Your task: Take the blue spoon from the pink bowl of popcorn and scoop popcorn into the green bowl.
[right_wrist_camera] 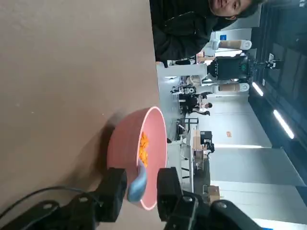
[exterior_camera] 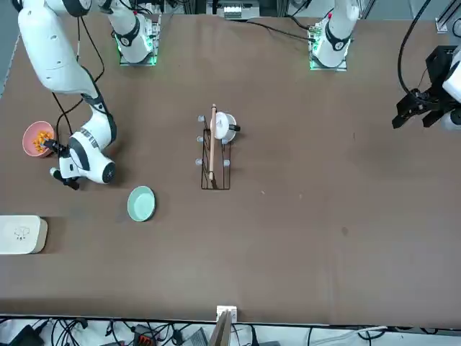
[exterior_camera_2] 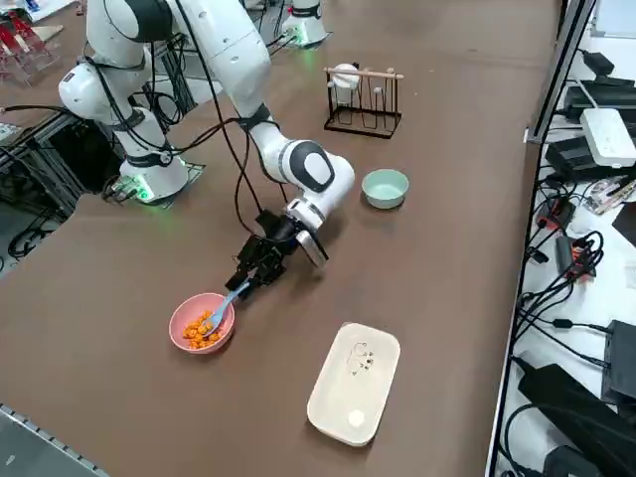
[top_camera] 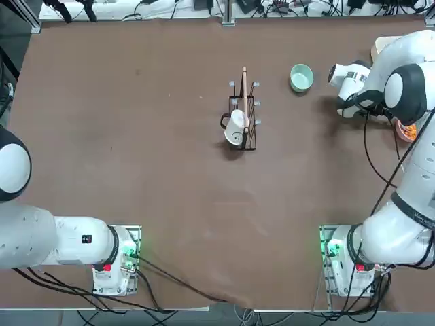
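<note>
Your right gripper (right_wrist_camera: 142, 175) straddles the blue spoon (right_wrist_camera: 137, 186), fingers apart; probably light, stiff, slick plastic, so pinch mid-handle.

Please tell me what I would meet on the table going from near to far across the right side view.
White rounded box → pink bowl → right hand, at the bowl's far side → green bowl → dark rack with a wooden bar.

Robotics lab: robot arms (exterior_camera: 94, 148), cables (top_camera: 353, 309), metal-framed table (top_camera: 170, 170).
</note>
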Motion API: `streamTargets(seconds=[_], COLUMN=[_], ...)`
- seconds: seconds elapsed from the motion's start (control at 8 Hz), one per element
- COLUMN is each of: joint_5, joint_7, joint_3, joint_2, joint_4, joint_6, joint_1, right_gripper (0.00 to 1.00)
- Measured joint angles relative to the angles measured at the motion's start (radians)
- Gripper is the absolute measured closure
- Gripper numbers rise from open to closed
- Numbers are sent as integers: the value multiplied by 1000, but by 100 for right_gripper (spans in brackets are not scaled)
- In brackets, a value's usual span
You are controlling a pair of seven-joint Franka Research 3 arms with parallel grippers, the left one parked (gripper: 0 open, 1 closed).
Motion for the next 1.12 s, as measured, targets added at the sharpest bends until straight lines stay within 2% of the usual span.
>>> streamTargets(seconds=[0.62, 0.88, 1.12], joint_5=[-16, -16, -24], joint_7=[0, 0, 0], joint_3=[0, 0, 1], joint_2=[3, 11, 18], joint_4=[8, 10, 15], joint_6=[-6, -18, -60], joint_1=[7, 12, 15], right_gripper=[65, 80, 89])
